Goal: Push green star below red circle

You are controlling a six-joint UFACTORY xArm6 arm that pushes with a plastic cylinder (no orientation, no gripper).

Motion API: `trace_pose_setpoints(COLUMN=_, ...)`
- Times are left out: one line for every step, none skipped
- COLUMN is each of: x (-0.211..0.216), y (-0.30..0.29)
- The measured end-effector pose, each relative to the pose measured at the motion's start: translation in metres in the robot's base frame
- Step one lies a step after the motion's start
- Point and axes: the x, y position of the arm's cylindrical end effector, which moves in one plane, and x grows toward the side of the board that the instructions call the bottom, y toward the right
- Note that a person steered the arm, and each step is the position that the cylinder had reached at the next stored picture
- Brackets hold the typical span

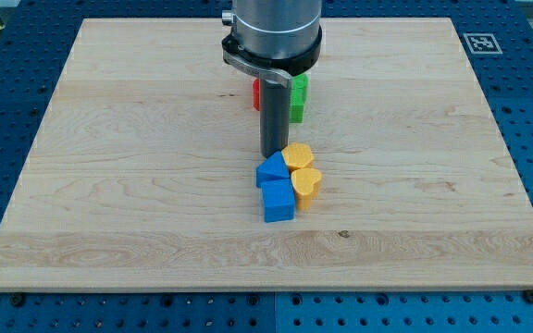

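Observation:
A green block [298, 99], its shape partly hidden by the arm, sits near the view's top centre. A red block [256, 93] sits just to its left, mostly hidden behind the rod. My tip [274, 154] rests on the board below both of them, just above the blue blocks and to the left of the upper yellow block. The rod stands in front of the gap between the red and green blocks.
Below the tip lies a tight cluster: a blue block [271, 169], a blue cube [278, 201], a yellow block [297, 154] and a yellow heart [306, 183]. The wooden board [109, 185] lies on a blue perforated table.

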Motion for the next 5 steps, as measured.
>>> trace_pose_setpoints(x=0.009, y=0.0)
trace_pose_setpoints(x=0.012, y=-0.004)
trace_pose_setpoints(x=-0.011, y=0.0)
trace_pose_setpoints(x=-0.016, y=0.039)
trace_pose_setpoints(x=-0.016, y=0.078)
